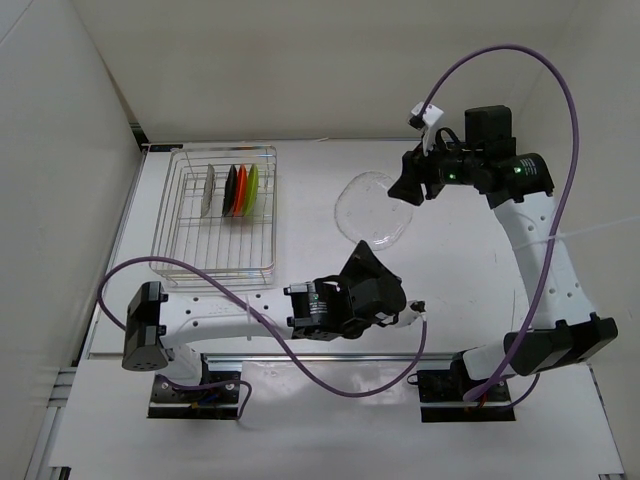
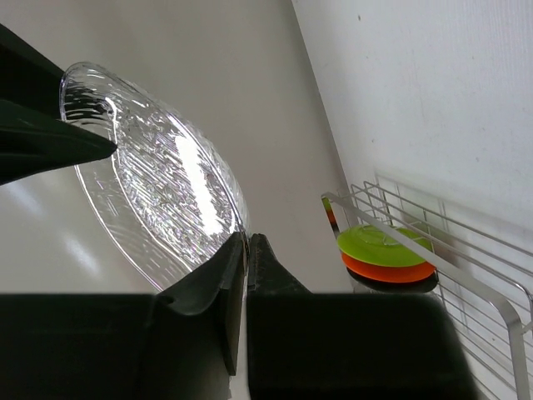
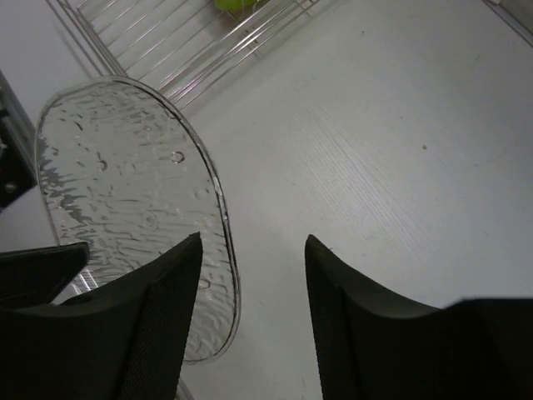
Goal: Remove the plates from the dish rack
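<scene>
Top external view shows the clear plate (image 1: 372,212) over the table (image 1: 455,290) beside the dish rack (image 1: 205,245), near rim seemingly pinched in the clenched left claw (image 2: 247,240), so the spread, empty right claw (image 3: 252,239) should grip its far rim squarely before the left lets go.

table (image 1: 460,290): white, flat | resting on it: dish rack (image 1: 215,270), far-left part | clear plate (image 1: 372,212): contact unclear

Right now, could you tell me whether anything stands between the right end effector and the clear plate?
Nothing visible: the right end effector is open beside the clear plate, and the left end effector is shut at its near edge.
</scene>
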### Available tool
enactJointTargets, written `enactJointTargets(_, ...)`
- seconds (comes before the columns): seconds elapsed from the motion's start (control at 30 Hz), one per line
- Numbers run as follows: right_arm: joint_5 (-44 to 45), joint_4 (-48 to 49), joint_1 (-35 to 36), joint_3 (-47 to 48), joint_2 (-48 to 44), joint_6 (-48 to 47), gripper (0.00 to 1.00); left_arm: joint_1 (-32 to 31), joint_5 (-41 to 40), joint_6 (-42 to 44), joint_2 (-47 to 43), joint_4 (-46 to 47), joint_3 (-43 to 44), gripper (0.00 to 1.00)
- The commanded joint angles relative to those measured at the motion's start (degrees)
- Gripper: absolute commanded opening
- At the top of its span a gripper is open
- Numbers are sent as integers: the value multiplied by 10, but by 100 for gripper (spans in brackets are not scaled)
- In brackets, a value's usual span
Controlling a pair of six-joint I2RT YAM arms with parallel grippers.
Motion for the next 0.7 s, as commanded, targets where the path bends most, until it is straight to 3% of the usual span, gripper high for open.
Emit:
enactJointTargets(0.0,6,16,4,-6,3,1,41,-2,-14,7,2,22,34,11)
enactJointTargets(0.17,14,16,10,-11,3,6,17,-2,-14,13,7,28,34,11)
enactJointTargets(0.23,14,16,10,-11,3,11,0,-2,-9,13,7,28,28,11)
enactJointTargets(0.33,21,22,10,-16,3,23,0,8,-9,13,12,28,34,12)
enactJointTargets(0.4,21,28,10,-16,3,37,0,17,-9,7,12,22,40,29)
enactJointTargets(0.43,30,42,10,-16,3,44,0,27,-3,-9,12,17,45,55)
enactJointTargets(0.5,48,52,10,-16,8,70,0,37,-3,-28,12,2,60,66)
enactJointTargets(0.57,87,68,10,-10,15,90,0,46,3,-57,18,-40,72,100)
enactJointTargets(0.67,179,117,2,-15,33,160,0,72,20,-107,18,-110,79,100)
